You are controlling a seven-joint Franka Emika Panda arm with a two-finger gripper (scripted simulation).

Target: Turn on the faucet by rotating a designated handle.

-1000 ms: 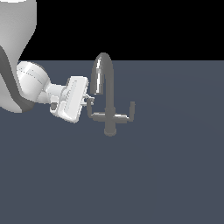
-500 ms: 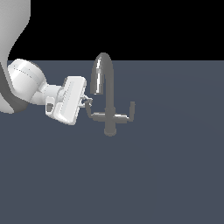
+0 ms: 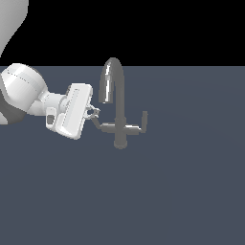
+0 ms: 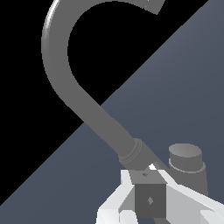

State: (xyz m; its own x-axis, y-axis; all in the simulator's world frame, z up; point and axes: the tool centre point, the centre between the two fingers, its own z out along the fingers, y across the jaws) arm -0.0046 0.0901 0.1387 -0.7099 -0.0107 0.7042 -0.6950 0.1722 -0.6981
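Exterior view: grey gooseneck faucet (image 3: 116,103) stands upright on a flat slate-blue surface (image 3: 182,191), roughly mid-frame. Arched spout curls over toward the exterior view's left. Two L-shaped levers branch from the stem. The one on the exterior view's right (image 3: 139,123) ends in an upturned tip and stands free. The handle (image 3: 97,124) on the exterior view's left runs out toward the arm.

White Panda arm comes in from the exterior view's left, wrist tilted. Gripper (image 3: 92,114) sits right at the outer tip of the handle, just below the spout mouth. Fingers small and dark here; whether they pinch the tip or merely flank it, cannot tell from this view.

Wrist view: fills in the close range. White fingers (image 4: 124,192) frame a dark grey squared block (image 4: 150,200), the gripper's own closed fingertips. Beyond it, the faucet's stem collar (image 4: 132,152) and the spout sweeping up. A short round cap (image 4: 186,158) stands just beside the collar.
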